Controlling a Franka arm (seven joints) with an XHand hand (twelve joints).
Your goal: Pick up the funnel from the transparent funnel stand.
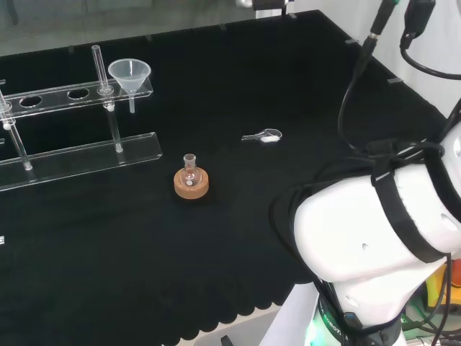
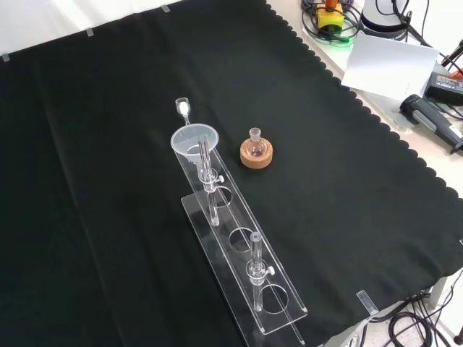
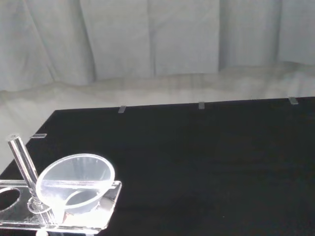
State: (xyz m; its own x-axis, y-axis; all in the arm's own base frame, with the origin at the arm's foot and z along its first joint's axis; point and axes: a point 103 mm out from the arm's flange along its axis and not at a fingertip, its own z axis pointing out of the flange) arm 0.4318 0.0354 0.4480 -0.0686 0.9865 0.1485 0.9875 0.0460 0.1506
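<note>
Head view: funnel (image 1: 130, 74) is sitting in the stand's (image 1: 86, 92) end hole; whether the hand is open I cannot tell.

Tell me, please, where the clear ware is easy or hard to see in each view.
Head view: the funnel stands out against the black cloth. Front view: the stand shows mostly by its bright edges. Wrist view: the funnel is close and looks milky, and the backdrop is pale.

No legible text, label, number or sign appeared anywhere; the white sheet (image 2: 391, 63) beside the black cloth (image 2: 108, 217) in the front view looked blank.
</note>
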